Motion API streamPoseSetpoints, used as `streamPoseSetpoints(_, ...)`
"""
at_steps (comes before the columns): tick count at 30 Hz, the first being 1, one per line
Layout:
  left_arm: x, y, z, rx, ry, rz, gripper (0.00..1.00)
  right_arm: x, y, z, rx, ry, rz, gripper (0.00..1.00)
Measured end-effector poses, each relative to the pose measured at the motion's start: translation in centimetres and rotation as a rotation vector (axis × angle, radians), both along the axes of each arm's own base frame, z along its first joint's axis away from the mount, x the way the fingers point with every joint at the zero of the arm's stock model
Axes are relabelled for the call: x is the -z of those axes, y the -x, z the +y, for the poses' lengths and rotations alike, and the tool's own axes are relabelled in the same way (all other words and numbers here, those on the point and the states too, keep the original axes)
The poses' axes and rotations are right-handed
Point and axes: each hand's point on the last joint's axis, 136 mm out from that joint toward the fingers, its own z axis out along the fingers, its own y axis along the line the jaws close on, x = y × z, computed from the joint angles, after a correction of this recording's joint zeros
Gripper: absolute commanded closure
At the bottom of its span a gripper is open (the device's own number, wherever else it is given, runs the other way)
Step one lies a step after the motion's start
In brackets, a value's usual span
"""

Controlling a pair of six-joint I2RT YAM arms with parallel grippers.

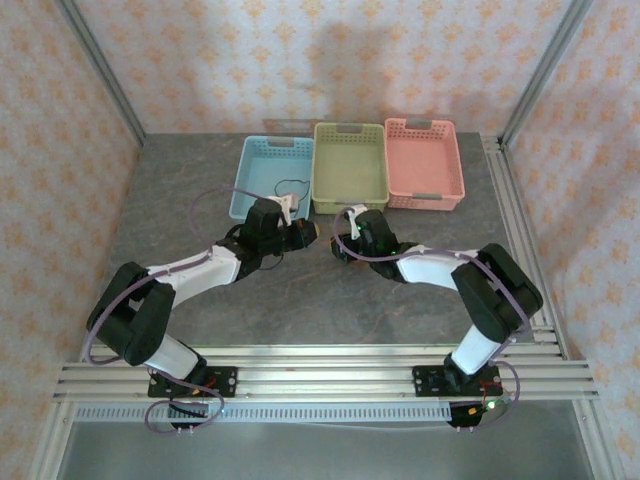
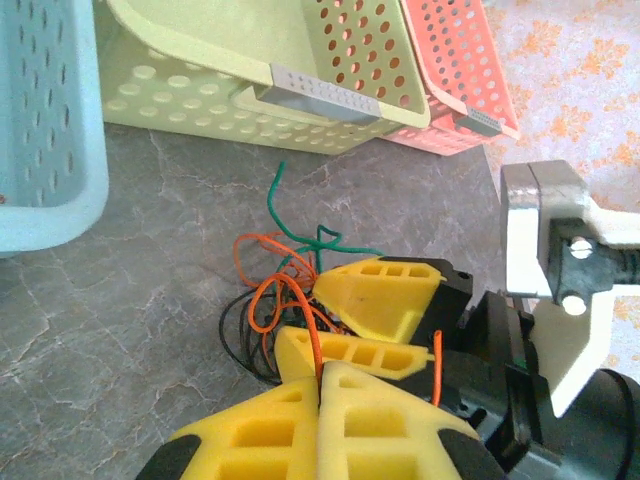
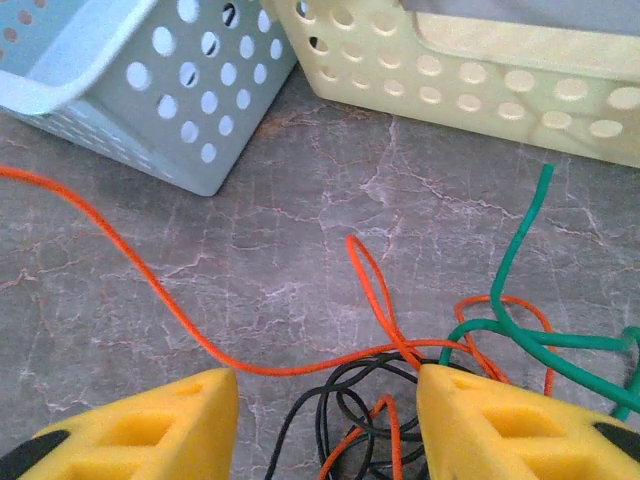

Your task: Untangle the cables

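1. Currently the tangle of cables lies on the grey marbled tabletop, between the two grippers. It is near the front walls of the light blue perforated plastic basket and the pale yellow-green perforated basket, touching neither.
2. Left gripper: yellow foam fingers pressed together, with a strand of the thin flexible orange cable pinched in the seam between them.
3. Right gripper: jaws well apart and gripping nothing. The knot sits on the table in the gap, and one strand brushes the inner edge of its right finger.
4. Orange cable, right wrist view: one long strand runs from the knot out left and up to the frame edge, passing in front of the blue basket's corner. A narrow loop of it stands out of the knot, pointing toward the gap between those two baskets.
5. Thin green cable: the free end points away from the knot toward the yellow-green basket and stops short of its wall. The rest curves right along the table.
6. Thin black cable: loose loops at the near side of the knot, under the orange strands. I can't tell where its ends go.
7. Salmon-pink perforated basket sits right of the yellow-green one, well apart from the tangle.
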Motion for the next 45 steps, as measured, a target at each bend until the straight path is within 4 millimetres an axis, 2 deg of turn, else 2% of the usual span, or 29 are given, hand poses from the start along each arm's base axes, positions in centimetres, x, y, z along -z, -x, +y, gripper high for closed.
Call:
streamPoseSetpoints(3,-0.1,-0.1,0.1,-0.007,-0.002,-0.004,1.00,-0.5,0.3,0.4,-0.020,-0.009,-0.011,0.50)
streamPoseSetpoints(9,0.0,-0.1,0.8,-0.030,-0.013,-0.008,1.00,-0.6,0.8,0.9,-0.057,-0.004,-0.016,0.60)
streamPoseSetpoints(18,-0.5,-0.7,3.5,-0.119,-0.030,-0.029,1.00,-0.4,1.0,0.9,-0.070,0.013,-0.001,0.58)
streamPoseSetpoints(22,-0.4,-0.9,4.6,-0.153,-0.038,-0.032,1.00,-0.3,0.9,1.6,-0.090,0.023,0.012,0.58)
streamPoseSetpoints(28,-0.1,-0.8,4.8,-0.165,-0.043,-0.027,1.00,0.7,1.3,2.7,-0.134,0.047,0.049,0.62)
streamPoseSetpoints(31,-0.2,-0.8,4.9,-0.169,-0.042,-0.027,1.00,1.2,1.4,3.1,-0.152,0.059,0.074,0.68)
streamPoseSetpoints(38,-0.2,-0.8,4.9,-0.169,-0.042,-0.027,1.00,2.2,1.5,3.4,-0.173,0.083,0.119,0.98)
streamPoseSetpoints(42,-0.4,-0.9,5.1,-0.179,-0.045,-0.033,1.00,2.0,1.3,3.0,-0.155,0.092,0.105,1.00)
streamPoseSetpoints(45,-0.5,-0.9,5.4,-0.193,-0.055,-0.034,1.00,1.7,1.3,1.8,-0.113,0.116,0.074,1.00)
